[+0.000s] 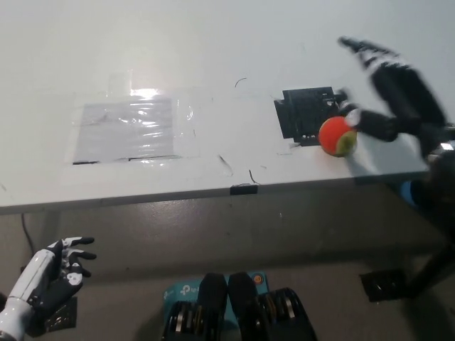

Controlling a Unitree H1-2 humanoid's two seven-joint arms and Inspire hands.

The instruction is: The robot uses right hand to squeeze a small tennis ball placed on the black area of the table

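Lying: the small round orange tennis ball with a yellow-green patch [338, 136] sits on the white table top [234, 50], free of any grip.
Ball position: at the lower right corner of the black square patch [307, 113], overlapping its edge, more on the white surface than on the black, and near the table's front edge.
Right hand: the black right hand [394, 96] is above and to the right of the ball, motion-blurred, with its fingers [359, 48] spread wide and stretched toward the far side of the table; it grips nothing.
Contact: the lower part of the hand reaches just beside the ball's right side; the blur hides whether they touch.
Right arm: the black right arm comes in from the right edge, beyond the table's front edge.
Left hand: the white left hand [50, 273] rests low at the lower left, below the table edge, fingers loosely apart and empty.
Other surface: a clear plastic sheet [131, 128] taped flat on the left half of the table, catching a bright glare, well apart from the ball.
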